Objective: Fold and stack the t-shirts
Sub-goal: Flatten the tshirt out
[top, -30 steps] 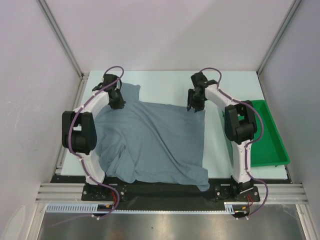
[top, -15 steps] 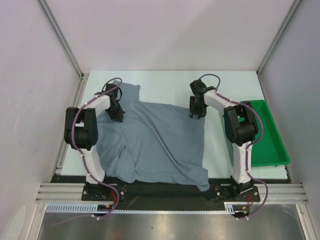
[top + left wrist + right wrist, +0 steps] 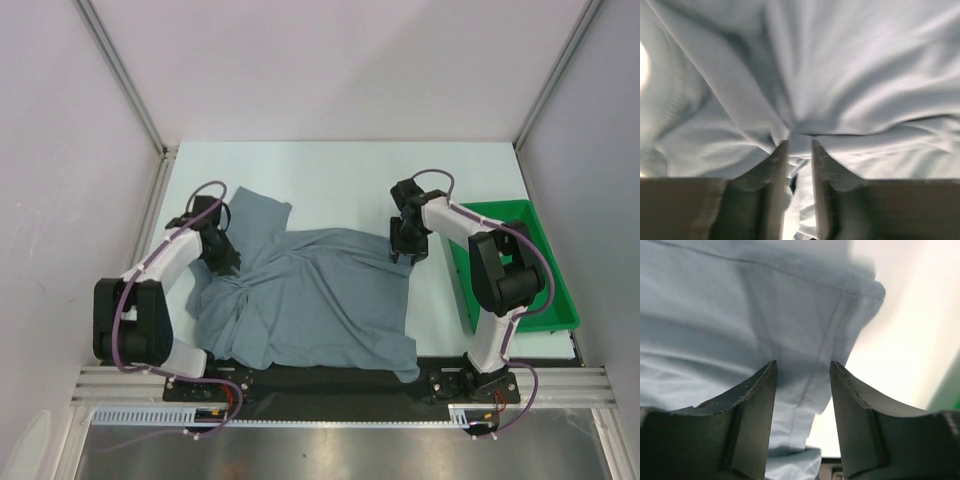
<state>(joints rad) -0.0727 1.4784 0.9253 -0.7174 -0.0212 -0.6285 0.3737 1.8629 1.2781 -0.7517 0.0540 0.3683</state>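
Note:
One slate blue-grey t-shirt (image 3: 320, 300) lies spread and wrinkled across the white table (image 3: 340, 180). My left gripper (image 3: 228, 262) is down on its left part, where creases gather toward it. In the left wrist view the jaws (image 3: 800, 145) stand narrow with a gap and no cloth between them and taut folds radiating from the tips. My right gripper (image 3: 405, 250) is at the shirt's far right corner. Its jaws (image 3: 802, 367) stand apart over the stitched hem (image 3: 740, 305), with bare table showing beside the right finger.
A green plastic tray (image 3: 555, 300) stands at the right edge of the table, just right of the right arm. A sleeve flap (image 3: 255, 210) sticks out toward the far left. Grey walls enclose the table on three sides.
Both grippers moved toward the near edge, and the shirt's far edge came with them. The left arm swung outward and cloth bunched up beside its gripper.

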